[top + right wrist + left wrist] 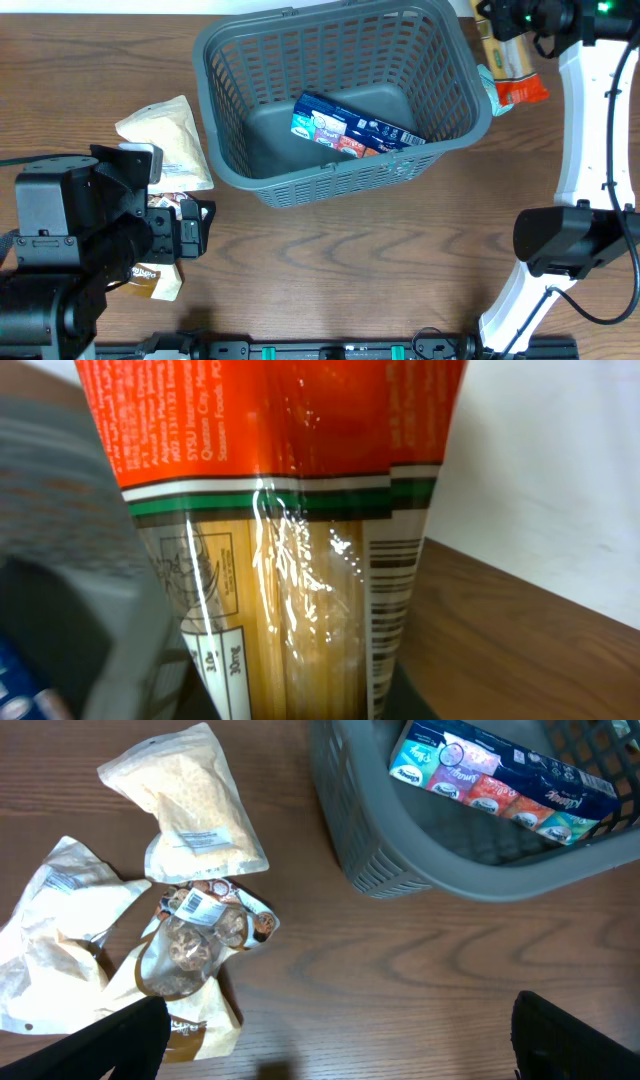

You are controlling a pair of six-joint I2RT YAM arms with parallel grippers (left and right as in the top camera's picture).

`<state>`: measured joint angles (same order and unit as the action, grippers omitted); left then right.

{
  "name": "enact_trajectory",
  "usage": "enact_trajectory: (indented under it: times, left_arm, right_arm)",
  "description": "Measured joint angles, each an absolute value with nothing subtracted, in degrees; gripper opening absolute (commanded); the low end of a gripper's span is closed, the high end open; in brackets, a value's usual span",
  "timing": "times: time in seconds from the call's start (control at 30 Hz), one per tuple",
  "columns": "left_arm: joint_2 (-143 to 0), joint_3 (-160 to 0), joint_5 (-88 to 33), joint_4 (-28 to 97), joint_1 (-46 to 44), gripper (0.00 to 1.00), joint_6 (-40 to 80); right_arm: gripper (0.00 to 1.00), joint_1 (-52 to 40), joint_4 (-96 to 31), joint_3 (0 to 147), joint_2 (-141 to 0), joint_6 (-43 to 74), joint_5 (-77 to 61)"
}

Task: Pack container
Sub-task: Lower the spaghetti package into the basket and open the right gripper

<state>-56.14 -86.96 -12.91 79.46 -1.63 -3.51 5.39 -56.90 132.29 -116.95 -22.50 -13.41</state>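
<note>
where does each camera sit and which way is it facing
overhead: above table, facing down on basket, box, bags; both arms show
left wrist: on left arm, facing down at bags, basket corner; left claw open, fingers in bottom corners
right wrist: on right arm, close on pasta beside basket; no robot part clear
shared: box in overhead and left wrist

overhead top-down | left wrist down, shares container (370, 845) | right wrist close-up

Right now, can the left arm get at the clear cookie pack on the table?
Probably yes: the left gripper hangs open near the cookie pack, which lies uncovered atop the pouches, the container well aside.
</note>
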Motion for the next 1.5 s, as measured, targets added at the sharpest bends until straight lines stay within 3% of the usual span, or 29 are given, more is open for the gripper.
enact_trajectory:
  times: [0.5, 0.93, 1.27, 1.5]
  left_arm:
    - [-56.14, -86.96, -12.91, 79.46, -1.63, 0.99, -3.51]
    - [-56.14, -86.96, -12.91, 79.46, -1.63, 0.99, -3.51]
    - [-56.14, -86.96, -12.93, 79.44, -1.63, 0.98, -3.51]
    - [-56.14, -86.96, -12.93, 79.46, -1.63, 0.99, -3.51]
  right_arm:
    - [0.01, 5.61, -46.22, 132.31, -106.76, -19.86, -20.73]
    - [0.01, -5.17, -43.77, 133.12, -99.9, -19.4, -30.11]
    - [0.01, -17.15, -53.32, 133.21, -101.71, -20.05, -32.42]
    - [0.01, -20.18, -64.69, 133.27, -107.87, -23.57, -32.1]
